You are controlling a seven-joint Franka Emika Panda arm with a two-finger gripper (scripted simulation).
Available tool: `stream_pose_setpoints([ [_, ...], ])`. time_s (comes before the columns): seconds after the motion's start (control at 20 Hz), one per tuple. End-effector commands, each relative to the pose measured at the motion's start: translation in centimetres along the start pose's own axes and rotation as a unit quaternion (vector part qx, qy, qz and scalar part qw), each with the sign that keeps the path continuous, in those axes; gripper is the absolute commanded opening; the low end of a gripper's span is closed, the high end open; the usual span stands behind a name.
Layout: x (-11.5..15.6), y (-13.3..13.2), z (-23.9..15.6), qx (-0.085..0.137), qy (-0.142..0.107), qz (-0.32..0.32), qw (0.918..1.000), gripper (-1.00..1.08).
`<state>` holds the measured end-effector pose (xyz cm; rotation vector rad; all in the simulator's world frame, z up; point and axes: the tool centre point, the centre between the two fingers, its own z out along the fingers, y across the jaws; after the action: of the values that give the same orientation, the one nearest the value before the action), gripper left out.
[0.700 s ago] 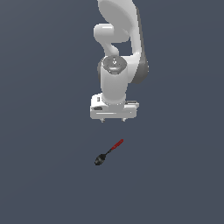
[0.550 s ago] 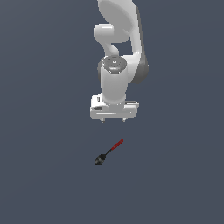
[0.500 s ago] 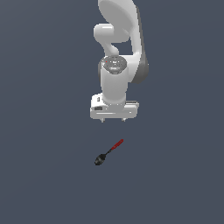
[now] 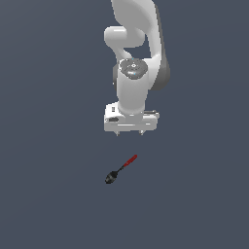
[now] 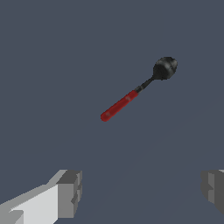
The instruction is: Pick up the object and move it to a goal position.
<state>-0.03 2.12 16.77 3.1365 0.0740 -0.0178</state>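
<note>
Exterior view. White, rounded-jointed Panda arm (image 4: 138,58) hangs down from the top edge, wrist pointing straight down. The tool (image 4: 129,132) sits below the flat white hand block; only two short finger stubs show under it, set well apart. Below the tool, with a clear gap of open air between, lies the small spoon with glossy black bowl, thin dark neck and red handle end (image 4: 120,169). It rests on a plain, flat dark grey-blue desk (image 4: 48,185), lying diagonally: bowl toward the exterior view's left and nearer the bottom edge, red end toward the exterior view's right and closer to the arm. The spoon sits slightly to the exterior view's left of the tool's centre. The desk surface runs unbroken to every frame edge; no rim or border is visible.

Wrist view. Spoon (image 5: 138,91) seen whole, well apart from both fingers. One grey-and-white finger (image 5: 65,194) and the other grey finger (image 5: 213,188) sit at opposite sides, wide apart, nothing between them. Height above the desk is hard to judge here, likely still high.
</note>
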Motion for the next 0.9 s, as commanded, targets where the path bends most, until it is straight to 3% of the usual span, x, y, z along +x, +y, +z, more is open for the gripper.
stream_pose_setpoints([
  [0.0,0.0,0.1,0.1,0.000,0.000,0.003,1.0000,1.00],
  [0.5,1.5,0.6,1.3,0.003,0.000,0.061,0.9981,1.00],
  [0.85,3.6,1.4,3.4,0.005,0.000,0.147,0.9891,1.00],
])
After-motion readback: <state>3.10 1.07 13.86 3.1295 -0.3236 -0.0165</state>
